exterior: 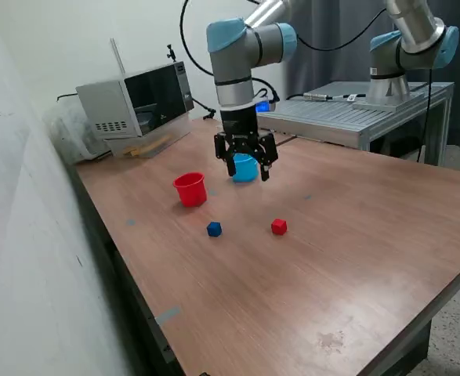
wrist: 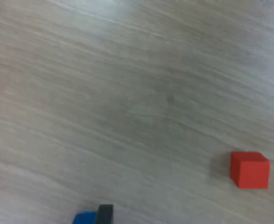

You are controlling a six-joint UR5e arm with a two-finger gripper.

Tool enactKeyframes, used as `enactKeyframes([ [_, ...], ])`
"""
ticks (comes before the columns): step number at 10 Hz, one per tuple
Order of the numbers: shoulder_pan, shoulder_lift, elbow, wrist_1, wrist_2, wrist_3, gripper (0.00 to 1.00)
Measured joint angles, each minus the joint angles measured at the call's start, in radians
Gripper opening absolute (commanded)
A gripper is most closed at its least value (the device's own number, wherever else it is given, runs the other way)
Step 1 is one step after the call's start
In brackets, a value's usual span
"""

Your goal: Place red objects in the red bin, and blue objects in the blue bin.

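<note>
One small red cube (exterior: 279,226) and one small dark blue cube (exterior: 214,229) lie apart on the wooden table (exterior: 355,258). No other cubes show. The red bin (exterior: 190,189) stands upright behind the blue cube. The light blue bin (exterior: 245,169) stands to its right in the exterior view, partly hidden by my gripper (exterior: 248,174). The gripper hangs open and empty above the table, behind both cubes. The wrist view shows the red cube (wrist: 249,169), a corner of the blue cube (wrist: 84,218) and two dark fingertips (wrist: 105,213).
A grey boxy appliance (exterior: 135,106) stands at the table's back left by the white wall. A second robot arm (exterior: 410,47) is mounted on a metal bench (exterior: 355,113) behind the table. The table's front edge (exterior: 418,321) is near.
</note>
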Motion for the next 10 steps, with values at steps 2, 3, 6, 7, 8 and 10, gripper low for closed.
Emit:
enactKeyframes([
  [2, 0.002, 0.034, -0.006, -0.022, 0.002, 0.006, 1.00],
  [3, 0.009, 0.049, -0.009, -0.032, 0.005, 0.014, 1.00],
  [6, 0.045, 0.085, -0.012, -0.061, 0.009, 0.061, 1.00],
  [7, 0.055, 0.090, -0.013, -0.066, 0.009, 0.077, 1.00],
  [8, 0.063, 0.093, -0.015, -0.069, 0.009, 0.090, 1.00],
  [10, 0.069, 0.104, -0.021, -0.074, 0.008, 0.103, 1.00],
])
